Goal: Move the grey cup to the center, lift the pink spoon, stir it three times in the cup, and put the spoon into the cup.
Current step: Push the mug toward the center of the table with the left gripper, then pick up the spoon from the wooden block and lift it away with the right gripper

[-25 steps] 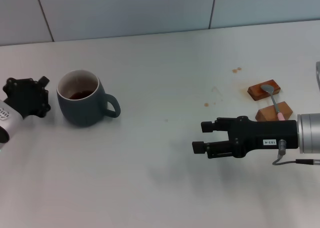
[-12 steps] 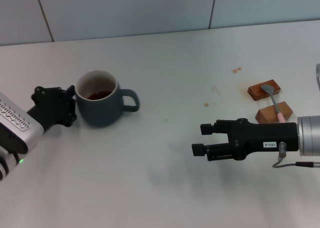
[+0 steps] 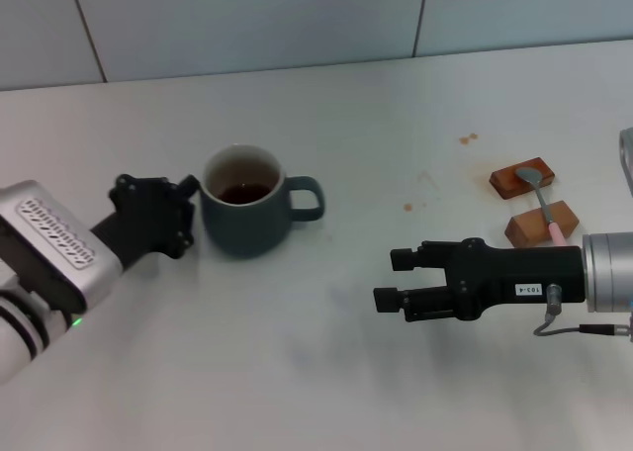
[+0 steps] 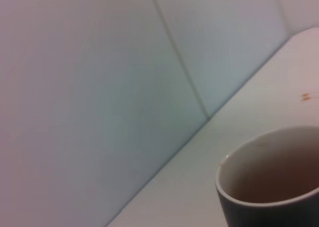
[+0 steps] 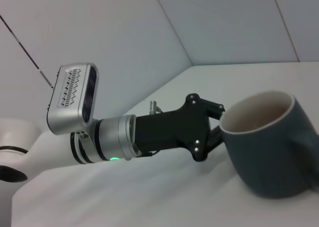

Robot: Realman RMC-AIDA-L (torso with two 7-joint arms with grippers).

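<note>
The left gripper (image 3: 183, 214) presses against the cup (image 3: 247, 217) on the side away from its handle, likely to slide it to the middle. It does not grip the cup. The right gripper (image 3: 396, 278) waits open, the spoon (image 3: 541, 199) behind it on two blocks (image 3: 534, 202). Its pink end is half hidden.

Bare table (image 3: 336, 303) between cup (image 3: 247, 214), pincer (image 3: 388, 279)

Soft even light, faint shadows

grey cup (image 3: 244, 217) left-centre on table (image 3: 326, 372) | pink spoon (image 3: 543, 206) far right, across two blocks (image 3: 542, 221)
</note>
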